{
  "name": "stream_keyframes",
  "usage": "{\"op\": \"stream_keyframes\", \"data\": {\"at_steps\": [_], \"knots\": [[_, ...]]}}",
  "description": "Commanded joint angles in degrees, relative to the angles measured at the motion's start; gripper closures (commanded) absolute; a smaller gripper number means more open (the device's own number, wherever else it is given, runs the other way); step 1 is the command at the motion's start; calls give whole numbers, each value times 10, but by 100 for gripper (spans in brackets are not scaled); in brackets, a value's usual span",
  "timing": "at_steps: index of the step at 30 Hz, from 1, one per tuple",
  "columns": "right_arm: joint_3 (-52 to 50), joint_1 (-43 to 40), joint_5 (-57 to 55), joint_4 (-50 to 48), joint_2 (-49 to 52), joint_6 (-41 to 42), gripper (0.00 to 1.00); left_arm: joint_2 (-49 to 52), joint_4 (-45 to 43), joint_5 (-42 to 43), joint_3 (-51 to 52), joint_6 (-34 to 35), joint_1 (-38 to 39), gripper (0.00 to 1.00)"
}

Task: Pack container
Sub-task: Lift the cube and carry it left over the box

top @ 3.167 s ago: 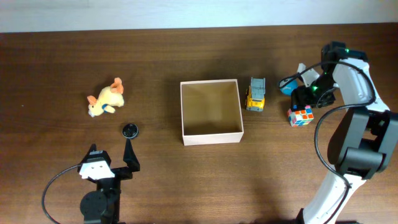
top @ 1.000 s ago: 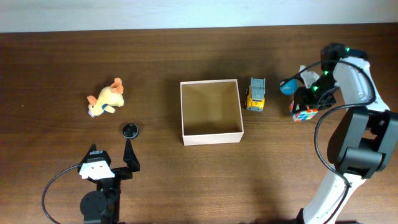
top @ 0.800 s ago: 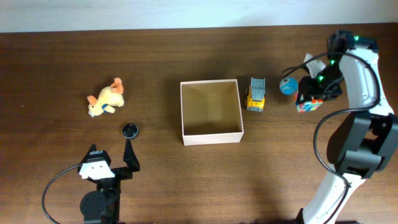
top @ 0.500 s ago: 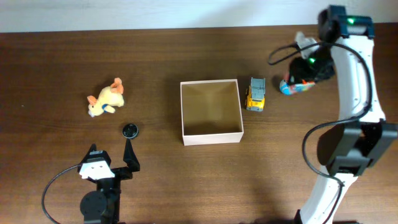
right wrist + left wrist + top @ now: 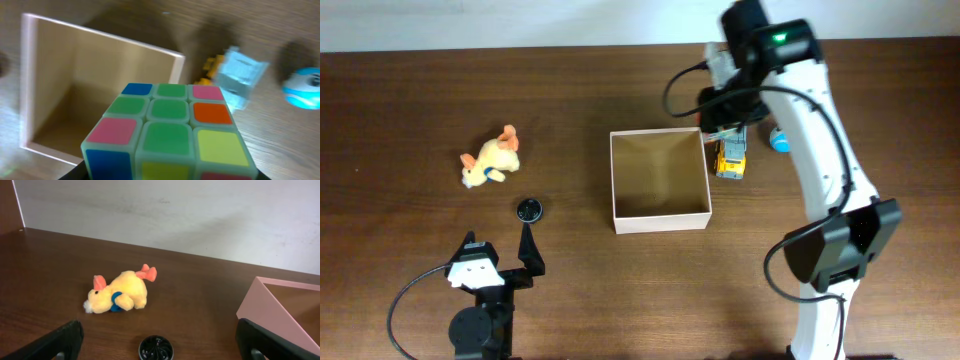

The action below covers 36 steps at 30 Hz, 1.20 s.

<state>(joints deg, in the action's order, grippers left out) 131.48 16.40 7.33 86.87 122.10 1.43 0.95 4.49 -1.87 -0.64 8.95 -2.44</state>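
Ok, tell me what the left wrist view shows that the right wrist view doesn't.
Only the left wrist view: a yellow plush toy and a small black disc. Only the right wrist view: a puzzle cube close to the camera, a yellow toy truck and a blue ball. Both: the container.
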Motion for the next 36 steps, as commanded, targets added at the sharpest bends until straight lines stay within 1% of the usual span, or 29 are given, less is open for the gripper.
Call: {"op": "stream_keyframes", "data": {"at_steps": [1,4,7,11,14,19,25,35,36], "knots": [[14,37,-15,-8,1,73,58,1,3,7,1,-9,-3,1],[14,66,-31,-19,1,119,58,1,3,7,1,-9,-3,1],[10,95,-73,-34,1,176,58,1,3,7,1,-9,-3,1],[5,118,-141,-38,1,237,58,1,3,7,1,-9,-3,1],[-5,124,-165,-38,2,264,58,1,3,7,1,-9,-3,1],[-51,124,-170,-56,2,281,58,1,3,7,1,-9,-3,1],[-134,124,-154,-111,2,291,59,1,3,7,1,-9,-3,1],[-188,124,-160,-189,2,288,60,1,3,7,1,-9,-3,1],[-193,124,-164,-199,2,286,62,1,3,7,1,-9,-3,1]]}}
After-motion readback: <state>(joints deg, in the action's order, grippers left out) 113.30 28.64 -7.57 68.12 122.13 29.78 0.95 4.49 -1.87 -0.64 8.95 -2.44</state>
